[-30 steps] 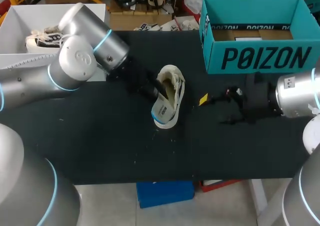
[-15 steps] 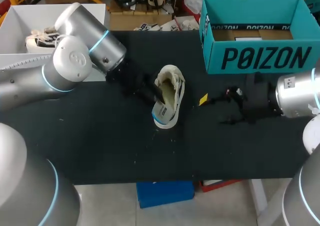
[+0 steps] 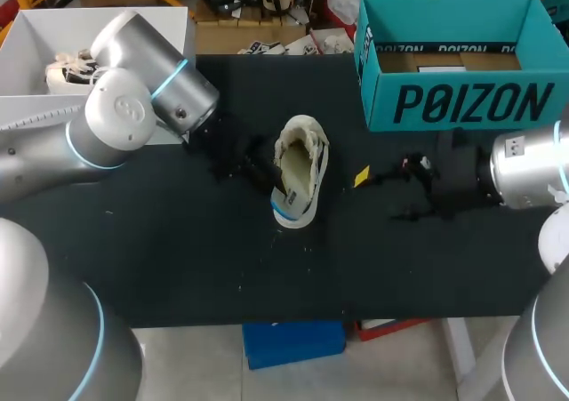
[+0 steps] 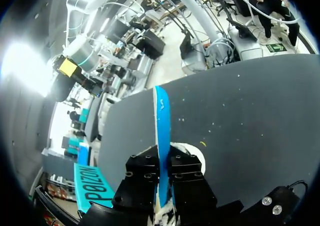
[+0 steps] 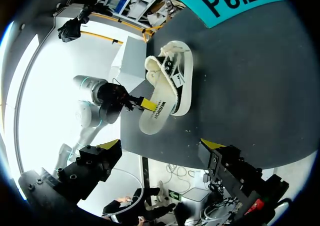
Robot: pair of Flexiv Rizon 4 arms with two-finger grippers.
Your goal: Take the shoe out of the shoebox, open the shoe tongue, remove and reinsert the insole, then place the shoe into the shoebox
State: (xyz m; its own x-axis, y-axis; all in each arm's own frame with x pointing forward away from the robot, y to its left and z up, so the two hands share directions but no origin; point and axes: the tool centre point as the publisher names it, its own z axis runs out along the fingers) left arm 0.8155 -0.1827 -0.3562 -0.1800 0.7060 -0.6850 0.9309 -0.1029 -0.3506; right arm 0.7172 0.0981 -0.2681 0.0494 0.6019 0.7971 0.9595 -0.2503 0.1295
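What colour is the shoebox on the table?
Teal shoebox, with black lettering on its side; clearest in the head view.

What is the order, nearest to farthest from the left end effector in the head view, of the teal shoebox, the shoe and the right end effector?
1. The shoe, in the middle: the left end effector grips its insole.
2. The right end effector, open, to the right of the shoe.
3. The teal shoebox, at the rear right.
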